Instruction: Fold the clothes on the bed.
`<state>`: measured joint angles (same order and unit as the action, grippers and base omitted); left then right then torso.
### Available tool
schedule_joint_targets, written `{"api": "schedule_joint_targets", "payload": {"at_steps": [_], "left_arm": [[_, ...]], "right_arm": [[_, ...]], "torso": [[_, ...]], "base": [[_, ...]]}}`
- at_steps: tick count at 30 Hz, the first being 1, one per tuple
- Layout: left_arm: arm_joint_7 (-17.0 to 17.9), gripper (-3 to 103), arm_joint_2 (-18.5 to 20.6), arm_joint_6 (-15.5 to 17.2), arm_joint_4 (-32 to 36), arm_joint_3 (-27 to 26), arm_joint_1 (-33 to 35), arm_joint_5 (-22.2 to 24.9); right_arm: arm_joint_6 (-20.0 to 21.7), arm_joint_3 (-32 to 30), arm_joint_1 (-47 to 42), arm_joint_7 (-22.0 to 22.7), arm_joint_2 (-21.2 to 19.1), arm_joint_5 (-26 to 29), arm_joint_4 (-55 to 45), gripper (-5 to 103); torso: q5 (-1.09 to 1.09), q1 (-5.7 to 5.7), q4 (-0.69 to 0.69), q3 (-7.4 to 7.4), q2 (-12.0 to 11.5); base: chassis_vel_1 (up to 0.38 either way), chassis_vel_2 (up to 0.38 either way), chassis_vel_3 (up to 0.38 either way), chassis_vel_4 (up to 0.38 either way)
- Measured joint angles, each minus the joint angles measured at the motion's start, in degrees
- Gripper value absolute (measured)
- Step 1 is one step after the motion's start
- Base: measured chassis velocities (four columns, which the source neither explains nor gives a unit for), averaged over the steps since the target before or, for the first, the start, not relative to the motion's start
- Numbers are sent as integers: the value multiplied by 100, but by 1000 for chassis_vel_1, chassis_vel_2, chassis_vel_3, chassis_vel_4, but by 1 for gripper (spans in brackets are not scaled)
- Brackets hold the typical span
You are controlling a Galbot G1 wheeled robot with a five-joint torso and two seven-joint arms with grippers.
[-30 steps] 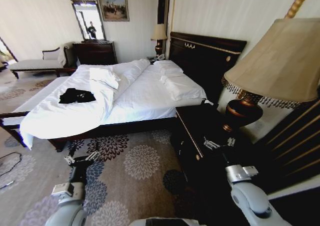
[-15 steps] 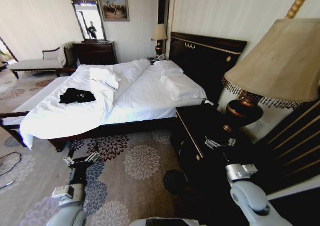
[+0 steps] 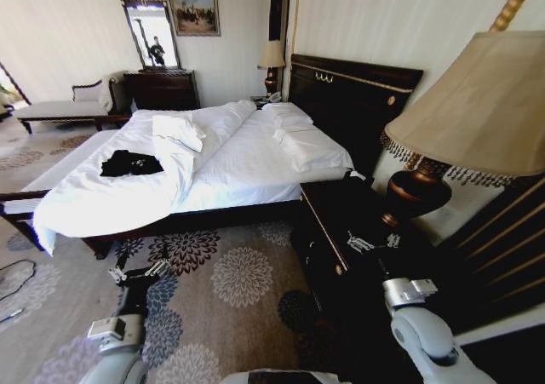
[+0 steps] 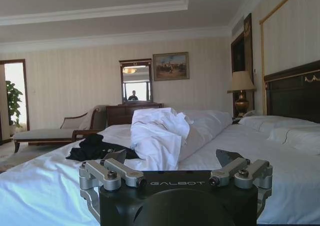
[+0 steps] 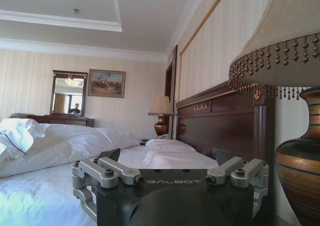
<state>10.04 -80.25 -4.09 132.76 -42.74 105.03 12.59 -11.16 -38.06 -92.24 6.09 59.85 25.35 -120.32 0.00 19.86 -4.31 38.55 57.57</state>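
Note:
The clothes are a crumpled black T-shirt [image 3: 130, 163] lying on the white duvet of the bed [image 3: 247, 158], on the side far from the headboard. The left wrist view shows the same T-shirt [image 4: 95, 148] as a dark heap beside a bunched fold of duvet. My left gripper [image 3: 136, 272] hangs low over the carpet, short of the bed's near edge, open and holding nothing [image 4: 172, 158]. My right gripper [image 3: 373, 243] is open and holding nothing over the dark nightstand, close to the lamp base [image 5: 165, 156].
A dark nightstand [image 3: 341, 214] with a tall lamp [image 3: 477, 103] stands close on my right. Flowered carpet [image 3: 230, 273] lies between me and the bed. A pale chaise longue [image 3: 60, 107] and a dresser with mirror [image 3: 162, 86] stand at the far wall. A cable [image 3: 17, 282] lies on the floor at left.
The whole head picture has shifted by a few pixels, so the camera has moved slightly. Both arms keep the same pose and the T-shirt lies unchanged.

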Motion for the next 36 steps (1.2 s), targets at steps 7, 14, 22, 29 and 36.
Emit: {"api": "schedule_joint_targets", "payload": {"at_steps": [7,14,22,29,36], "left_arm": [[-22,100,-56,-19,16,-6,30,-42],[-56,100,-94,-37,36,-9,57,-83],[-76,100,-110,-70,48,-20,72,-108],[-91,100,-123,-95,37,-12,84,-133],[-99,100,-102,-102,-1,-7,71,-133]], "right_arm": [[-10,5,33,-11,-15,5,13,100],[-13,25,64,-16,-16,13,30,100],[-14,37,63,-24,12,-37,32,100],[-18,52,50,-30,28,-43,35,100],[-25,84,54,-41,58,-59,53,100]], "torso": [[0,0,-1,0,0],[0,0,-1,0,0],[0,0,-2,0,0],[0,0,0,0,0],[0,0,-1,0,0]], "base": [[-19,22,16,-28],[-9,9,10,-19],[-18,17,16,-24],[-70,70,59,-71],[-74,84,89,-90]]}}
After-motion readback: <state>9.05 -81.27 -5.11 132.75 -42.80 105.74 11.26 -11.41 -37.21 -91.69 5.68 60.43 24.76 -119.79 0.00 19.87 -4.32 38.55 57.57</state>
